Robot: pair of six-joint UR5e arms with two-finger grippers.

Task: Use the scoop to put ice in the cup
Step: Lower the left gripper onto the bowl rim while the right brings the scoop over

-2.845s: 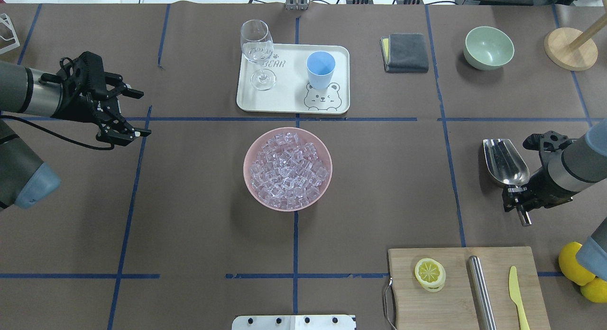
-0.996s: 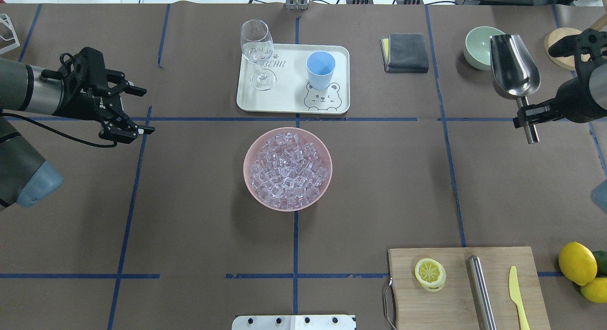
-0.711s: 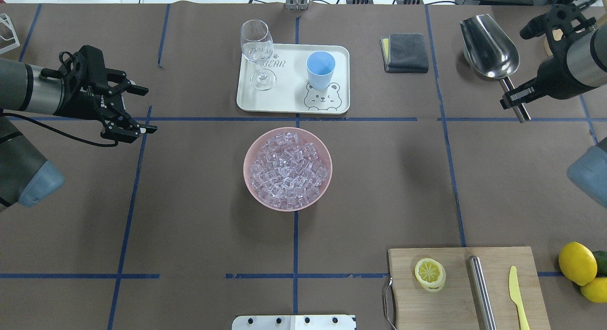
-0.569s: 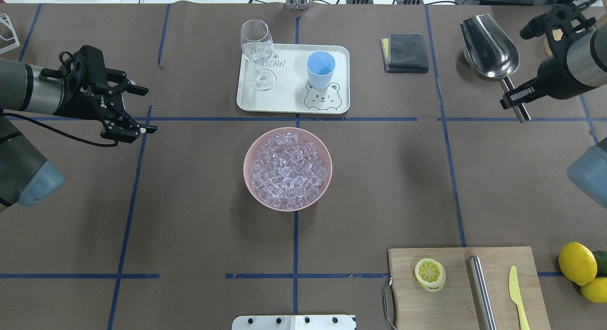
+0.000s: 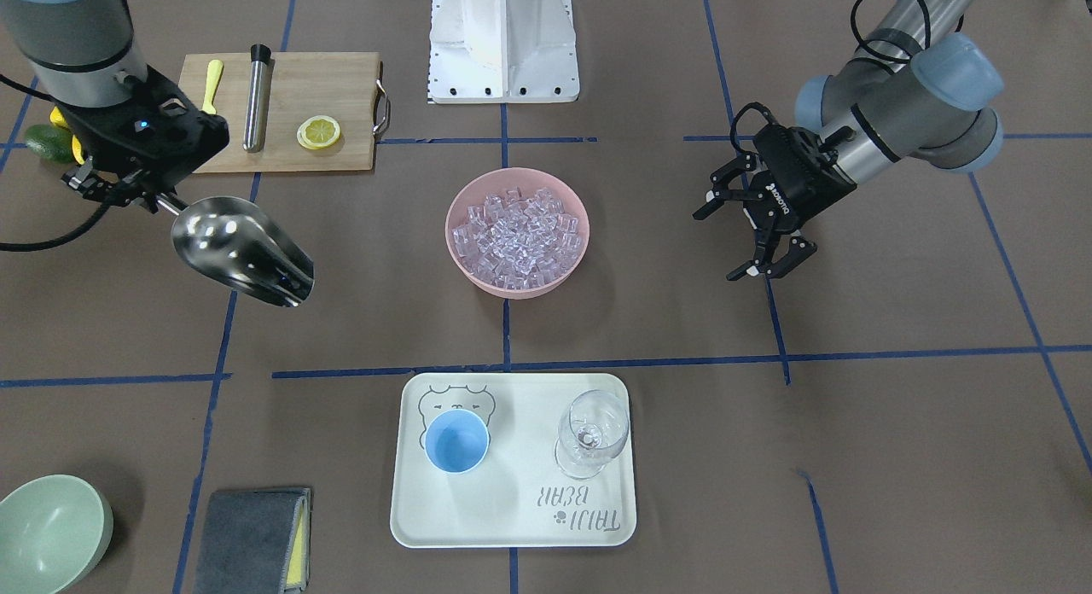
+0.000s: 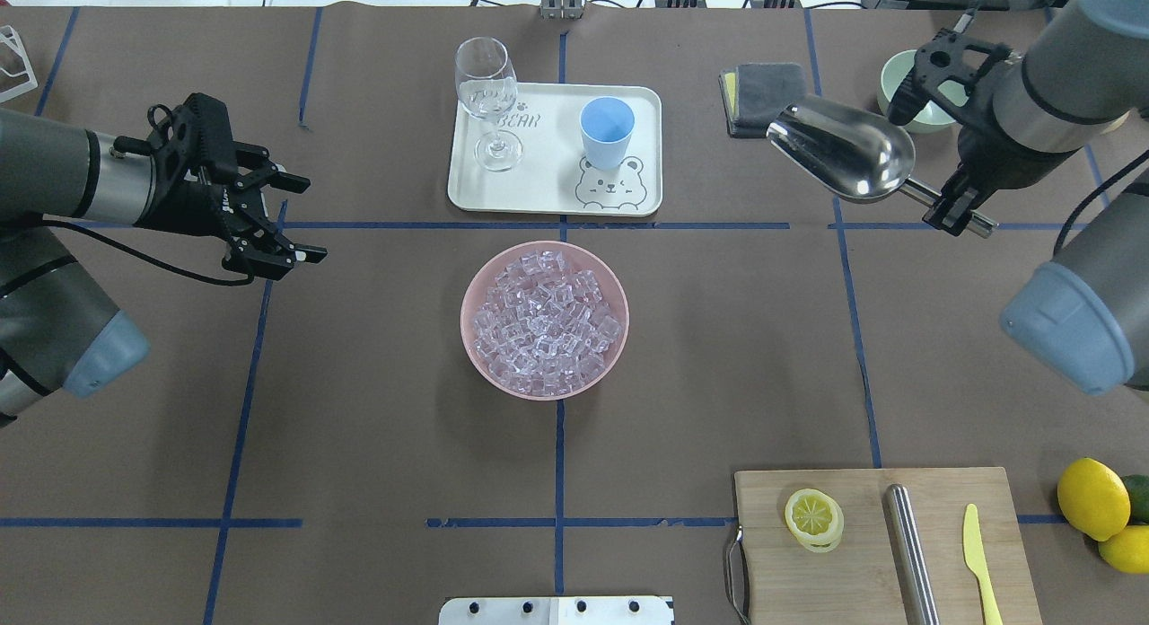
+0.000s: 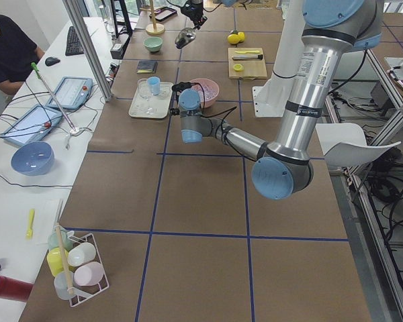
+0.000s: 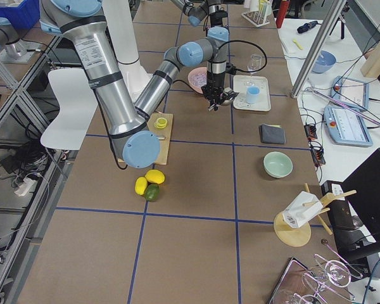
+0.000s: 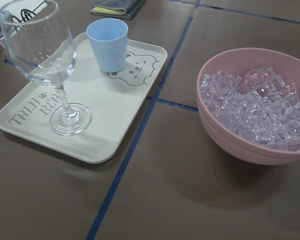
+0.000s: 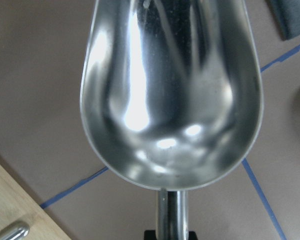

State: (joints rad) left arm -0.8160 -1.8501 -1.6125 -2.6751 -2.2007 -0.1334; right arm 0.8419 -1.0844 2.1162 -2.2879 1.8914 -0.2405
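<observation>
Right tool (image 6: 953, 210): clamped on the rod handle of your scoop (image 6: 848, 154), close to the handle's free end. The scoop hung above the table (image 6: 718, 356). The wrist view showed its trough empty, only reflections in it.

Scoop axis: the handle ran toward the robot's right and a little toward its base. The open mouth faced the robot's left and a little away from the base.

Key relation: the ice (image 6: 545, 321) lay to the robot's left of that mouth and nearer the base, well apart from it. It was heaped in the pink bowl (image 6: 467, 320) at the table's centre. The mouth therefore pointed past the heap, more toward the tray (image 6: 548, 180) than toward the bowl. Judgement: you would have needed to turn the mouth toward the base and tip it down before it could enter the heap.

Cup (image 6: 607, 131): upright on the tray, beyond the bowl as seen from the robot, beside the glass (image 6: 486, 95). No ice showed inside it. It was well apart from the scoop.

Left tool (image 6: 308, 219): jaws spread, holding nothing, on the other side of the bowl from the scoop and well apart from it. Your left arm was clearly closer to the ice, but only your right one carried the scoop.

Count:
- tools 2
- scoop 1
- cup 1
- bowls 2
- tray 1
- glass 1
- ice cubes too many to count
</observation>
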